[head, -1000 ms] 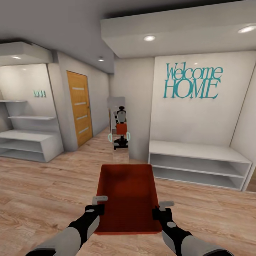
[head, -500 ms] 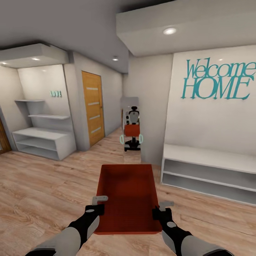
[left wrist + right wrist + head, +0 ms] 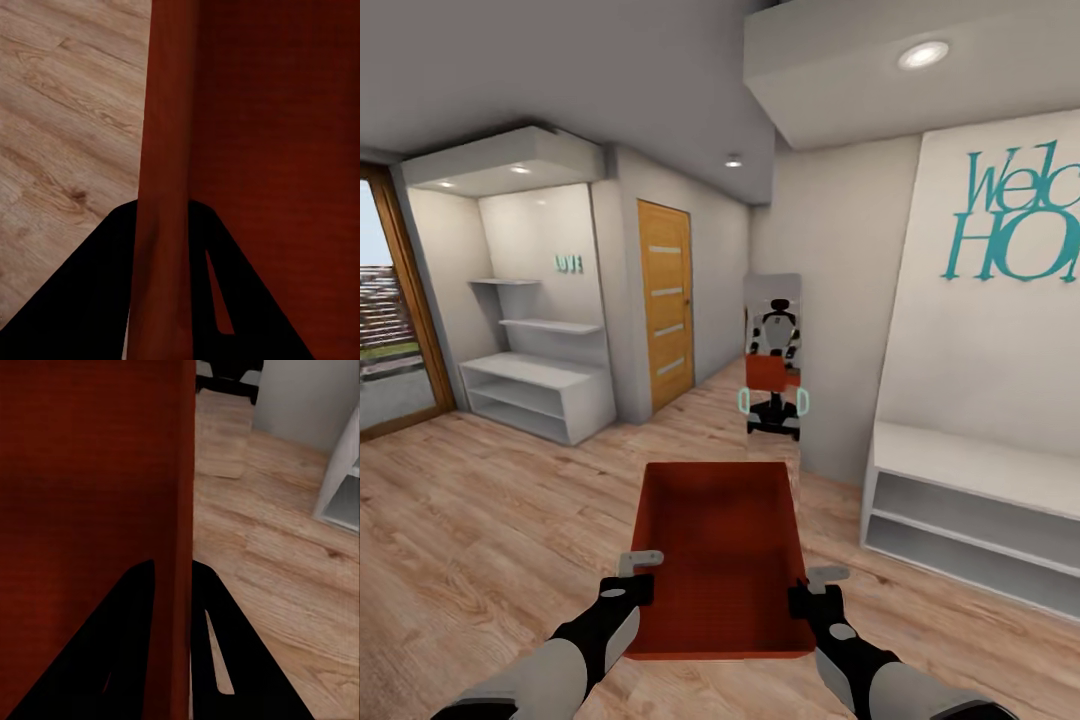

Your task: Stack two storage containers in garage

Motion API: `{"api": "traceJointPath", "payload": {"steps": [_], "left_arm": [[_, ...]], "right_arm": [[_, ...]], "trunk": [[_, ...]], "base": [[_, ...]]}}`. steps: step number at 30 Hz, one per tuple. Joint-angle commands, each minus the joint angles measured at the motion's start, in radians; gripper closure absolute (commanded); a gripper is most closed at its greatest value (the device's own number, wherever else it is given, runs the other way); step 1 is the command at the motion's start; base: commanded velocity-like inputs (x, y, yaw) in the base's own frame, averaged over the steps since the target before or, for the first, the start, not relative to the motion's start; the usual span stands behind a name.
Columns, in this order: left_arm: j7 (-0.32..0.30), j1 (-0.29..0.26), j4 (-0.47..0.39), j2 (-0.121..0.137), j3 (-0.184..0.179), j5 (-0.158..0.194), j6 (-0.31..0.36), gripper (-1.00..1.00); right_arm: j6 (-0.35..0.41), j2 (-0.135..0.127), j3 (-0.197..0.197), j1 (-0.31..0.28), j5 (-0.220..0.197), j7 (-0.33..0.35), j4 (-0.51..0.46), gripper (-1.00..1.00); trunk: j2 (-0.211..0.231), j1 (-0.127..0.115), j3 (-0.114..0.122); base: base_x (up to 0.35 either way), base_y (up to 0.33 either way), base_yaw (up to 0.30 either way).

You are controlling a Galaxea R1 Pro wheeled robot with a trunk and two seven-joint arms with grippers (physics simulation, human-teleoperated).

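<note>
The left hand (image 3: 643, 566) is clamped on the left wall of the bin (image 3: 720, 550), and the left wrist view shows that thin wall (image 3: 161, 187) running between the two dark fingers (image 3: 90, 300). The right hand (image 3: 822, 580) is clamped the same way on the bin's right wall, which the right wrist view shows pinched between its fingers (image 3: 120, 645). Both grips sit near the bin's near end, so each arm is equally close to it and the bin lies straight out ahead of the hands, its long axis pointing away from the robot. It is carried level above the wood floor (image 3: 490, 520), empty inside.

Beyond the bin's far end stands a tall mirror (image 3: 772, 360) (the robot and its bin are reflected in it). Left of the mirror is a wooden door (image 3: 665, 300); right of it, a low white shelf (image 3: 970, 500). This plank-floored room is not the garage, so I judge the carry is still under way.
</note>
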Motion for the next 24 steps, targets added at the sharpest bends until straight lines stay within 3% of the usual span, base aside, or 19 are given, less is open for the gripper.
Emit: {"api": "traceJointPath", "payload": {"steps": [1, 6, 19, 20, 23, 24], "left_arm": [[0.009, 0.000, 0.001, 0.003, 0.038, -0.003, 0.005, 1.00], [0.009, 0.000, 0.001, 0.003, 0.039, -0.003, 0.005, 1.00], [0.008, 0.000, 0.002, 0.005, 0.038, -0.002, 0.005, 1.00], [0.004, 0.000, -0.006, 0.006, -0.001, 0.004, 0.004, 1.00], [0.001, 0.000, -0.011, 0.020, -0.066, 0.057, 0.003, 1.00], [0.000, 0.000, -0.014, 0.022, -0.071, 0.065, 0.003, 1.00]], "right_arm": [[-0.037, -0.002, -0.073, -0.002, -0.017, -0.015, -0.002, 1.00], [-0.037, -0.002, -0.074, -0.002, -0.018, -0.015, -0.002, 1.00], [-0.037, -0.002, -0.074, -0.002, -0.021, -0.015, -0.002, 1.00], [-0.009, 0.005, 0.018, -0.001, -0.020, -0.009, 0.007, 1.00], [-0.022, 0.006, 0.013, -0.001, -0.009, -0.016, 0.015, 1.00], [-0.028, 0.006, 0.010, -0.001, -0.011, -0.016, 0.015, 1.00]], "trunk": [[-0.001, 0.001, -0.002], [-0.001, 0.001, -0.002], [-0.001, 0.001, -0.002], [-0.001, 0.001, -0.002], [-0.001, 0.001, -0.002], [-0.001, 0.001, -0.002]], "base": [[0.321, 0.000, 0.273], [0.321, 0.000, 0.162], [0.321, 0.000, 0.006], [0.000, 0.000, 0.000], [0.000, 0.000, 0.000], [0.000, 0.000, 0.000]]}}
